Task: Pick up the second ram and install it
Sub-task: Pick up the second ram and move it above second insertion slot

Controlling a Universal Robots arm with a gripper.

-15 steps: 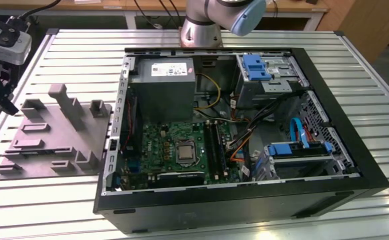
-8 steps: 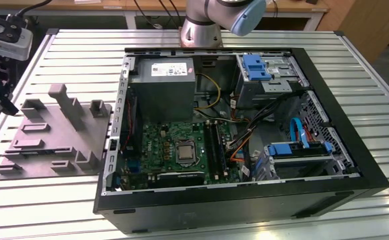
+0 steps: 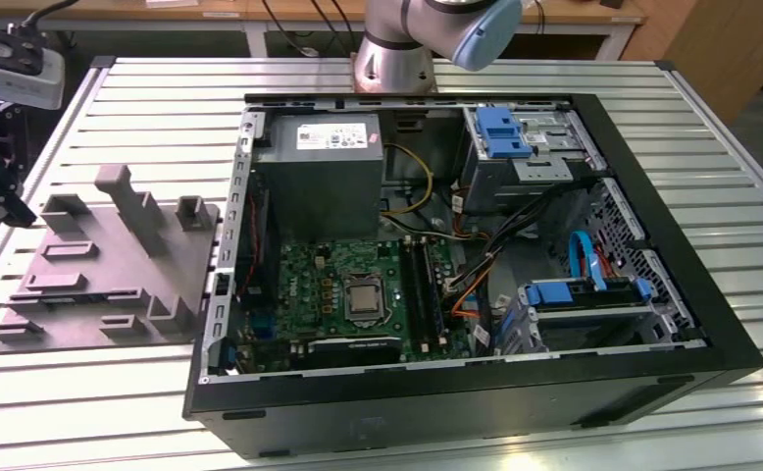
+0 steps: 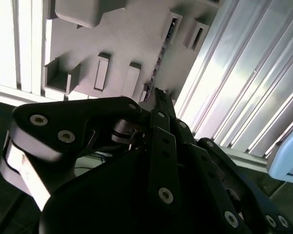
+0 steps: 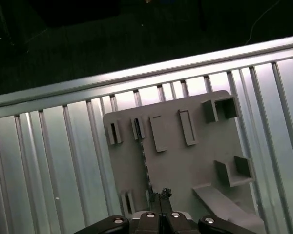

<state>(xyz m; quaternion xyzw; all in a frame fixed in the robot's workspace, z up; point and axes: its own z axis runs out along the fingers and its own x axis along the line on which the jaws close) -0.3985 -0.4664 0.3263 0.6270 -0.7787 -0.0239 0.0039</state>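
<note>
The memory stick (image 5: 145, 168) is seen edge-on as a thin dark strip, stood on its long edge in a narrow slot of a gray holder (image 5: 185, 165). In both wrist views the strip (image 4: 160, 58) is lined up with the tips of the pincer (image 5: 161, 194) and lies below them, apart from them. The fingers of the pincer (image 4: 156, 95) are drawn together, and nothing is seen clamped between them. In the exterior view the pincer (image 3: 16, 211) is held above the outer edge of the holder (image 3: 94, 265), whose raised blocks and pockets are spread out beneath it. The holder (image 4: 127, 39) is laid on a table (image 3: 695, 88) of ribbed metal slats. Farther from the pincer, toward the exterior view's right, an open computer case (image 3: 486, 392) is laid on its side, just beside the holder. A green circuit board (image 3: 342, 285) is mounted inside the case, well apart from the pincer.
</note>
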